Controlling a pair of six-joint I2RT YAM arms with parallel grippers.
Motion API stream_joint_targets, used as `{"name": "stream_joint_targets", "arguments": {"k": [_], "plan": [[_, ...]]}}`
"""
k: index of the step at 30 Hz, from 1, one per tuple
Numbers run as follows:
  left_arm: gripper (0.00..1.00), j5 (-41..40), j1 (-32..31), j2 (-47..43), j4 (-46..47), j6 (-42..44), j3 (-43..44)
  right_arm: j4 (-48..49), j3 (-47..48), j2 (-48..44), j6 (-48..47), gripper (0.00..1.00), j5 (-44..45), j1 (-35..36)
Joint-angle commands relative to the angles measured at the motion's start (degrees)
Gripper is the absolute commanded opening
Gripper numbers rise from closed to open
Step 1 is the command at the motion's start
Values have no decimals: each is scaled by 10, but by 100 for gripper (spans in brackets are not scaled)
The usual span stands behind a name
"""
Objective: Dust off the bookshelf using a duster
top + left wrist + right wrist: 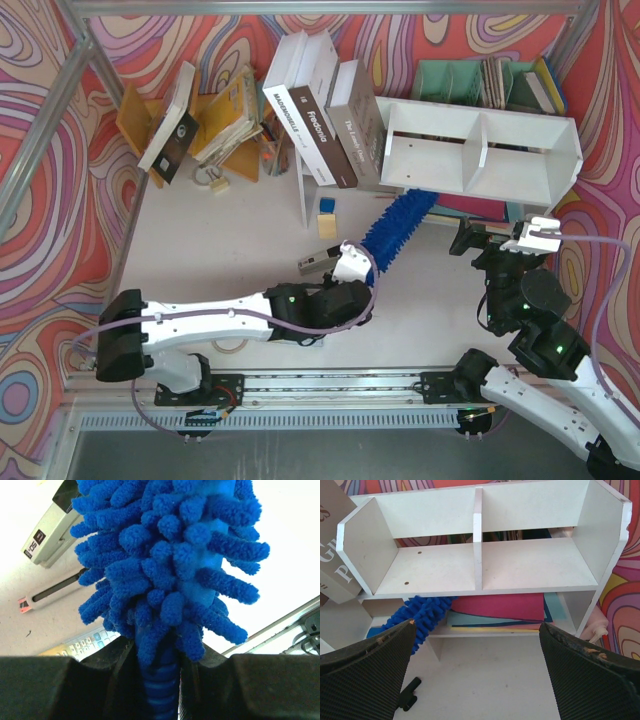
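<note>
White tabletop (230, 240), walls (35, 80) of swirling red, pink, orange and blue on three sides, silver metal frame bar (300, 6) overhead, teal file organiser (445, 80) far right, yellow wooden book rack (135, 115) far left, bright even light

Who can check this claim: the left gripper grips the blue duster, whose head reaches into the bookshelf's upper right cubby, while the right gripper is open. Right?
Wrong in one respect. The right wrist view shows the head of the duster poking into the lower tier of the bookshelf, under the left cubby. The left gripper does grip it, and the right gripper is open.
</note>
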Motion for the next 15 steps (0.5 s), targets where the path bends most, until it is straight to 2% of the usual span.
{"name": "stream_joint_targets", "arguments": {"k": [1, 8, 15], "plan": [[0, -62, 1, -34, 12, -57, -24, 6, -4, -3, 1, 99, 5, -1], [0, -19, 1, 45, 52, 1, 59, 4, -4, -1, 3, 99, 5, -1], [0, 58, 0, 166, 48, 79, 199, 4, -4, 1, 2, 99, 8, -1]]}}
